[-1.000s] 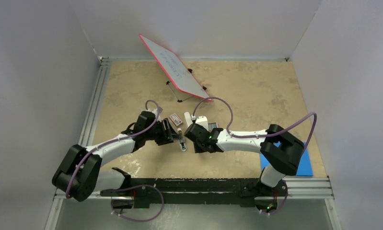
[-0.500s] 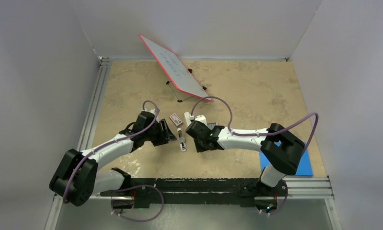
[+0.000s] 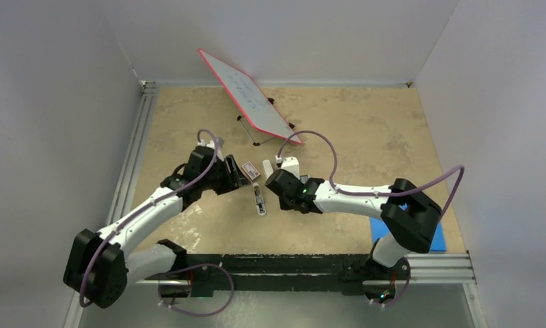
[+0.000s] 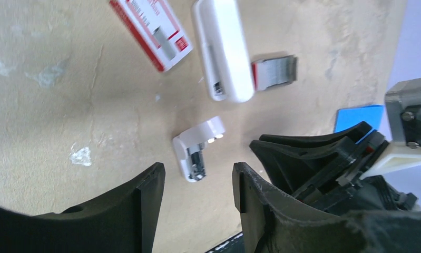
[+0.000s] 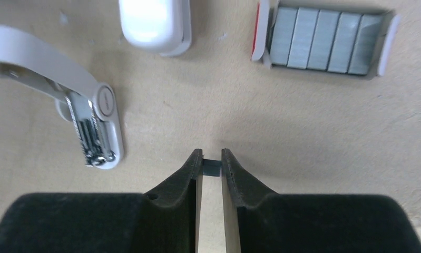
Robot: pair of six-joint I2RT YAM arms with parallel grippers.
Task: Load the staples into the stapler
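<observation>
After backing the left gripper off toward the upper left of the top view, no more crowding of the small white plastic stapler. Leaves that stapler alone at the centre of the tan mottled tabletop, hinged open, white upper arm swung up and metal channel bared at the left of the right wrist view. Shows the left fingers moderately apart in the left wrist view, nothing between them. Meanwhile, a closing of the right gripper: down to a narrow slit now, pinched on a small dark grey sliver at the very tips. Probably a strip of staples, though too small to tell for certain. Hovers just right of the stapler, near yet apart. Finds the staples in two parts: tiny red-and-white printed box just above the stapler in the top view, and open tray of grey staple strips at the upper right of the right wrist view, five strips side by side. Beside the tray, a white rounded plastic piece, purpose unclear. Suggests opening and pick-up done, insertion next: needs the sliver lined up along the channel and lowered in, with some risk of nudging the light, unheld stapler askew.
</observation>
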